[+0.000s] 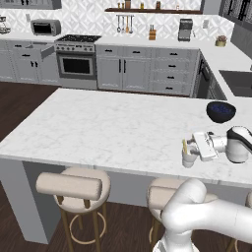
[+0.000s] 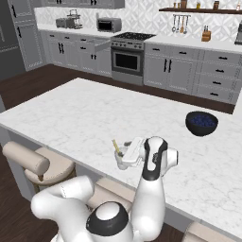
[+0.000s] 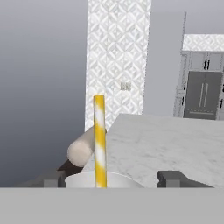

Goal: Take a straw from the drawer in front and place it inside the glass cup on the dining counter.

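Straw point(image 3: 99, 140) upright in cup point(image 1: 188, 158) on counter point(image 1: 113, 128); tool point(image 3: 114, 178) open, straddling it. Placing step seemingly done; next, lift clear without tipping.

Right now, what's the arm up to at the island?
The straw stands upright in the glass cup, near the front edge of the dining counter. The claw sits level with the cup, a fingertip either side, jaws open and not touching the straw. A dark blue bowl sits further back.
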Controlling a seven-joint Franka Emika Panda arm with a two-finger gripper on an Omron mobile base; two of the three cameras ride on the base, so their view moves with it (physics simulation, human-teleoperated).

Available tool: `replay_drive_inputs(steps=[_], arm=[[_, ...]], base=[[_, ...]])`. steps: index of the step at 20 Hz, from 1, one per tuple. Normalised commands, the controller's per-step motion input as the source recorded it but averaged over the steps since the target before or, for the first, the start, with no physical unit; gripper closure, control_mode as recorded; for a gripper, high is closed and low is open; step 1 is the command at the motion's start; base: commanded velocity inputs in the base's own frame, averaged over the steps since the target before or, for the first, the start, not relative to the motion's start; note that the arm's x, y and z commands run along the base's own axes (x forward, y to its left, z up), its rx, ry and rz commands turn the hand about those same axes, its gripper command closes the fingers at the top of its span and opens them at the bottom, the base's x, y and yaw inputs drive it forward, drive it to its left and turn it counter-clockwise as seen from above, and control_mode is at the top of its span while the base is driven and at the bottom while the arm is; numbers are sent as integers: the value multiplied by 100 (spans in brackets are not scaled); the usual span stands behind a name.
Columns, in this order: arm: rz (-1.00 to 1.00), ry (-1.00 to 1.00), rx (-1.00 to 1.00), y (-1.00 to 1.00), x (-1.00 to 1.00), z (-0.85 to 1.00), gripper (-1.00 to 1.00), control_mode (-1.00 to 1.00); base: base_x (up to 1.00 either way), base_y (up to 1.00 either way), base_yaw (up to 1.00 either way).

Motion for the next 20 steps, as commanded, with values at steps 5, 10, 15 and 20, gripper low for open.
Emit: replay_drive_inputs(steps=[5,10,15,20], arm=[[0,-1,0,0,0,3,-100,-100],[0,-3,0,0,-3,42,-100,-100],[0,-2,0,0,-11,55,-100,-100],[0,0,0,6,-28,26,-100,-100]], base=[[0,0,0],[0,0,0],[0,0,0],[0,0,0]])
